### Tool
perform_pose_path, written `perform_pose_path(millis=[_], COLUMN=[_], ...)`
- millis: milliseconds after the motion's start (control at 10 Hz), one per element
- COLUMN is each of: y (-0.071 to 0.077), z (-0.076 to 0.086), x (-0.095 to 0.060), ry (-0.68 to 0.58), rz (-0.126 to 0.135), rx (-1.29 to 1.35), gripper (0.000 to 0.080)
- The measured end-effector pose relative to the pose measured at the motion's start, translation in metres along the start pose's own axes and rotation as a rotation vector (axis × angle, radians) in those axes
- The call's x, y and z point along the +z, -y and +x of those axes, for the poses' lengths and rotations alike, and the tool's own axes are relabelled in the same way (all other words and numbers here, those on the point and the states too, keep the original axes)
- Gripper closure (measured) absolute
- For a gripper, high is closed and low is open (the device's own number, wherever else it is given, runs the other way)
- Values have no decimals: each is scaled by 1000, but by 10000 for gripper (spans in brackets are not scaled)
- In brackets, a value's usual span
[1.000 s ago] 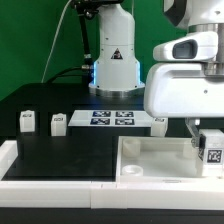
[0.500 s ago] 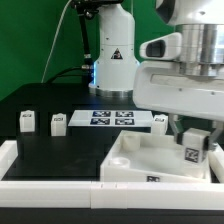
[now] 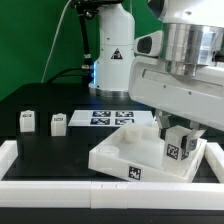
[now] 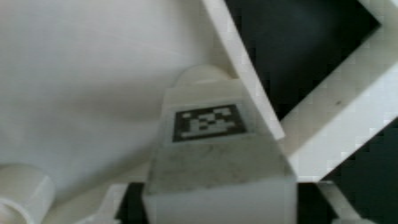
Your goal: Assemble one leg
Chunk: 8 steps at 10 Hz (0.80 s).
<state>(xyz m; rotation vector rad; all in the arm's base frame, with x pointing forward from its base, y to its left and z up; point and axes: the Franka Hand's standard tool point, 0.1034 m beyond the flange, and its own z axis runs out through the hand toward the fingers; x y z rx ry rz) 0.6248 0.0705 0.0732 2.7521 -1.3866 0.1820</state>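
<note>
My gripper (image 3: 178,142) is shut on a leg (image 3: 173,148), a small white post with a black-and-white tag. It holds the leg inside the large white tray-like part (image 3: 118,160), near that part's corner on the exterior view's right. In the wrist view the leg (image 4: 214,125) runs up between my fingers (image 4: 128,196), over the part's white floor (image 4: 89,80) and beside its raised rim (image 4: 240,55). Two more legs (image 3: 27,122) (image 3: 58,123) stand on the black table at the exterior view's left.
The marker board (image 3: 108,117) lies at the back of the table in front of the arm's base (image 3: 112,60). A white rail (image 3: 40,189) borders the table's front edge. A round corner hole (image 4: 18,188) of the tray-like part shows in the wrist view.
The tray-like part has turned and slid toward the exterior view's left. My gripper, with the leg in it, has moved left with it and now fills more of the view.
</note>
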Motion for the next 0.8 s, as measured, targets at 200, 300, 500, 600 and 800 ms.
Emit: perform_pose_path(millis=[200, 300, 500, 600, 800], y=[0, 0, 0, 0, 0], z=[0, -1, -1, -1, -1], x=[0, 0, 0, 0, 0], ry=[0, 0, 0, 0, 0], rz=[1, 1, 1, 1, 1], rx=[-2, -2, -2, -2, -2], gripper=[214, 169, 154, 150, 150])
